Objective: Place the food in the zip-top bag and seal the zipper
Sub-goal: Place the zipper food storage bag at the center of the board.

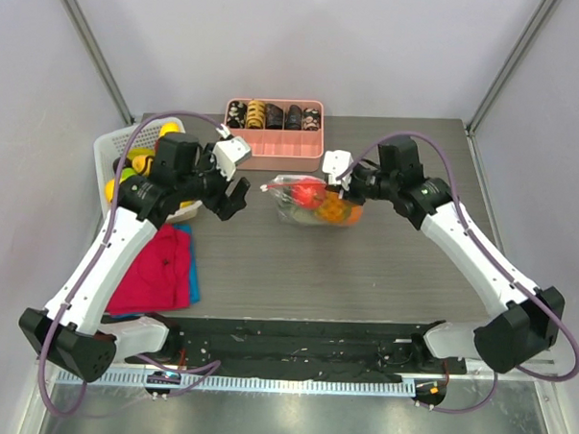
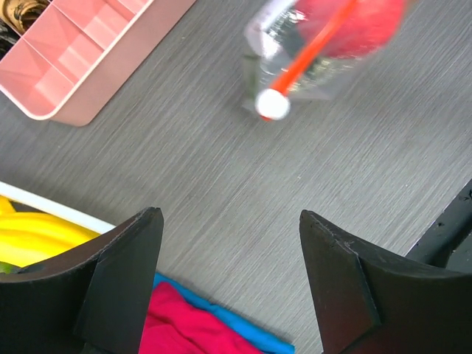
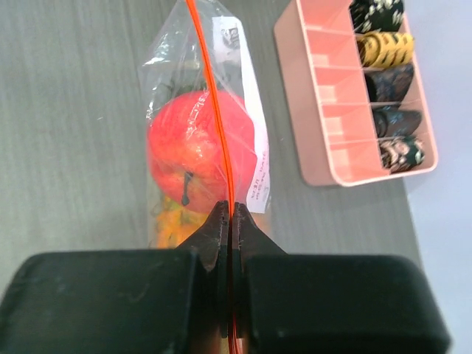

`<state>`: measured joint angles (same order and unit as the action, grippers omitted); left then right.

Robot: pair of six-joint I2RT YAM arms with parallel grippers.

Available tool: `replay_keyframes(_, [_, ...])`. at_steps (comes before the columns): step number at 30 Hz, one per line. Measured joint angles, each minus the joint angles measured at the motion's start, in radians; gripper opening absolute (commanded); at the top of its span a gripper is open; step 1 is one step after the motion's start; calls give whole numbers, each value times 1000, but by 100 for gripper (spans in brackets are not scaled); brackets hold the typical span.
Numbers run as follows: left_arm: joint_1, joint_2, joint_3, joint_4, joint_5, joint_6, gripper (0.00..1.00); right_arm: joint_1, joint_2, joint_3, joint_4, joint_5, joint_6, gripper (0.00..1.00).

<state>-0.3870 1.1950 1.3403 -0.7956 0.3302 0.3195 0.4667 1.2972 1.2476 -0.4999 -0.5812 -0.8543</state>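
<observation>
The zip-top bag (image 1: 311,204) was held up in the air over the middle of the table (image 1: 383,279), just in front of the pink tray (image 1: 273,160). It was clear, crinkly plastic that caught the light in creases. Through it showed a round red fruit (image 3: 193,140), glossy, with a dark stem dimple, and beside that an orange-yellow toy (image 3: 171,221) with a bumpier surface. A narrow white label (image 3: 247,96) ran along the bag; it carried small print and a dark mark, too fine for me to read.

The zipper (image 3: 212,96) was a thin orange-red line along the bag's top edge, ending on the left in a small round white slider (image 2: 273,105). The right pincer (image 3: 228,221) was clamped on the zipper at the bag's right end, its black fingers pressed together with only the strip between them. The left pincer (image 2: 228,221) hung above bare table to the left of the slider, clear of the bag, its blunt black fingers wide apart with nothing between them.

The table was grey with a fine wood-grain streak. The tray was smooth pink plastic, divided into compartments, with dark and yellow patterned pieces along its far row. At the left stood a white basket (image 1: 108,151) holding yellow shapes, and in front of it lay a crumpled red cloth (image 1: 162,264) over a blue cloth (image 1: 194,275)
</observation>
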Motion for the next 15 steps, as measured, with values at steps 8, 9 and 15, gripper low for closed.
replay_keyframes(8, [2,-57,-75,14,-31,-29,100,45,-3,-151,111,-18,-50,1])
replay_keyframes(9, [2,-65,-82,13,-38,-32,100,71,-27,-213,123,-22,-57,1])
replay_keyframes(15, [3,-75,-97,-1,-86,-78,100,268,-115,-515,134,-21,-23,1])
